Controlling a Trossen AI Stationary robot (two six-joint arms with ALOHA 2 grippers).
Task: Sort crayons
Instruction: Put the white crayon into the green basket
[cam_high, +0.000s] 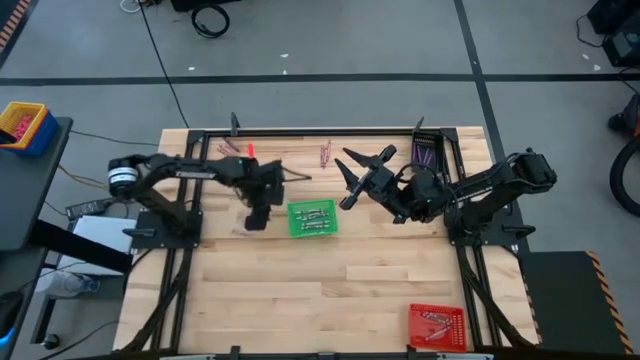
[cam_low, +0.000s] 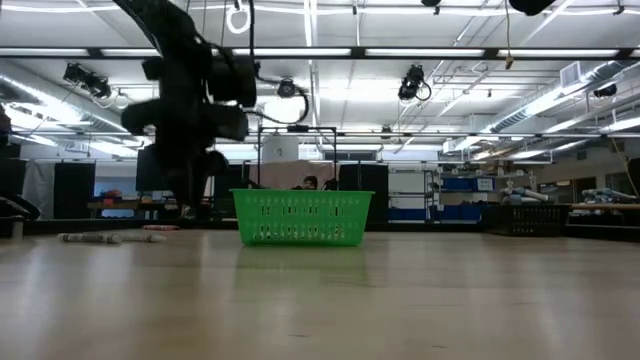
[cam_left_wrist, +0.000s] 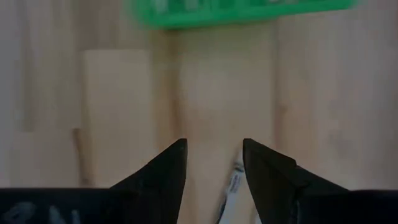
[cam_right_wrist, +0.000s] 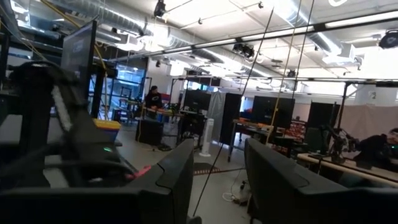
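Note:
My left gripper (cam_high: 258, 217) hangs just left of the green tray (cam_high: 312, 218), a little above the table, and is part open above a pale grey-lilac crayon (cam_left_wrist: 233, 186). The green tray holds several pale crayons. A few reddish-pink crayons (cam_high: 325, 154) and others (cam_high: 232, 149) lie loose near the table's far edge. They also show in the low view (cam_low: 110, 238). Purple crayons lie in the dark tray (cam_high: 425, 150). My right gripper (cam_high: 362, 168) is open and empty, raised right of the green tray and tipped up toward the room. My left gripper has nothing between its two fingers, which point down from above. The crayon's visible stretch (cam_left_wrist: 236, 174) shows past the inner side of one finger (cam_left_wrist: 267, 180). It lies on the table.
A red tray (cam_high: 437, 326) with several crayons stands at the table's near right corner. A black frame (cam_high: 300, 131) runs along the far and side edges. Bare wood lies between the green tray and the near edge.

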